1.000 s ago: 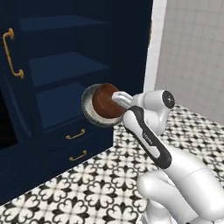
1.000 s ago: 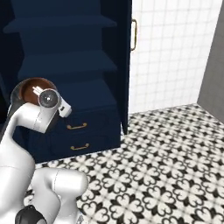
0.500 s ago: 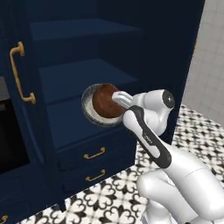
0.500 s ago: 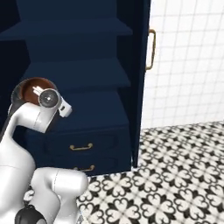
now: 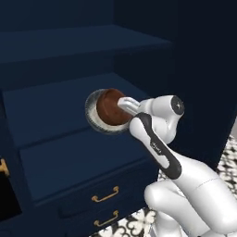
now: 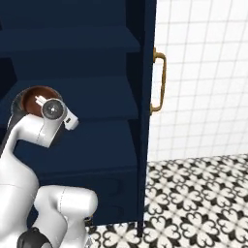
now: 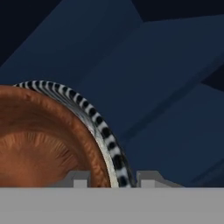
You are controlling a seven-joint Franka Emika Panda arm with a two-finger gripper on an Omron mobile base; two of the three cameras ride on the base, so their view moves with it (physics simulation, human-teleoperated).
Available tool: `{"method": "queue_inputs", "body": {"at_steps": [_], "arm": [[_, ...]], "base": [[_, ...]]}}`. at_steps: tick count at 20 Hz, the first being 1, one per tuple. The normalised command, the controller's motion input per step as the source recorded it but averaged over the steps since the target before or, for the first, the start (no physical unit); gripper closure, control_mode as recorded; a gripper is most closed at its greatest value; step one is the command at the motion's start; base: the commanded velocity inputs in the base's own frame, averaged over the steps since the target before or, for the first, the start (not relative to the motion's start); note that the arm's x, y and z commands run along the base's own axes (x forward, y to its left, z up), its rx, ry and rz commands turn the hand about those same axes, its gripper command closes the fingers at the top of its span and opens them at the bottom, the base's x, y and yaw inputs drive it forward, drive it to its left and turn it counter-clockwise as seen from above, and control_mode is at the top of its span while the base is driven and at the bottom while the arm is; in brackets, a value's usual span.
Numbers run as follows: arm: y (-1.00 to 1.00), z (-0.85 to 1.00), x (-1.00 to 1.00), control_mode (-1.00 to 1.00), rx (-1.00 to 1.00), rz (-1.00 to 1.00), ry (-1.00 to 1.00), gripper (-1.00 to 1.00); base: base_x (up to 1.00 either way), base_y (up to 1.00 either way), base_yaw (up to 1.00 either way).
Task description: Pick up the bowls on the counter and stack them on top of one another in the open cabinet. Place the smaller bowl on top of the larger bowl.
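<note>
The smaller bowl [image 5: 111,107], glossy reddish-brown, sits nested inside the larger bowl [image 5: 91,115], whose grey rim rings it. Both are tipped on edge in the air in front of the open cabinet [image 5: 69,106], at the height of its middle shelves. My gripper [image 5: 121,104] is shut across their two rims. In the hand view the smaller bowl [image 7: 39,144] and the larger bowl's speckled rim [image 7: 103,129] pass between the fingertips of my gripper [image 7: 114,178], with navy shelves [image 7: 175,87] beyond. In the right base view the smaller bowl [image 6: 34,97] shows behind my wrist. The counter is out of view.
Navy drawers with gold handles [image 5: 105,195] lie below the shelves. The cabinet's open door with a gold handle [image 6: 160,82] stands on the right, a white tiled wall [image 6: 203,72] beside it. The black-and-white patterned floor [image 6: 193,193] spreads to the right.
The base has driven closer to the cabinet, so its shelves loom larger in both base views. The arm keeps the nested bowls in the same pose, grip unchanged.
</note>
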Motion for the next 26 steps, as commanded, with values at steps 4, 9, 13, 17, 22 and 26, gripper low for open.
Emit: {"method": "queue_inputs", "body": {"at_steps": [4,9,13,17,22,26], "arm": [[0.00,0.00,0.00,1.00,0.00,0.00,0.00,1.00],[-0.03,-0.12,0.18,-1.00,0.00,0.00,0.03,1.00],[-0.02,-0.51,0.60,-1.00,0.00,-0.05,0.17,1.00],[0.00,-0.68,0.60,-1.00,-0.02,-0.03,0.14,1.00],[0.00,-0.28,0.69,-1.00,-0.01,-0.04,0.07,1.00],[0.00,-0.07,0.64,-1.00,0.00,-0.04,0.01,1.00]], "base": [[0.91,0.12,0.00],[0.43,0.07,0.00],[0.00,0.00,0.00],[0.00,0.00,0.00],[0.00,0.00,0.00],[0.00,0.00,0.00]]}}
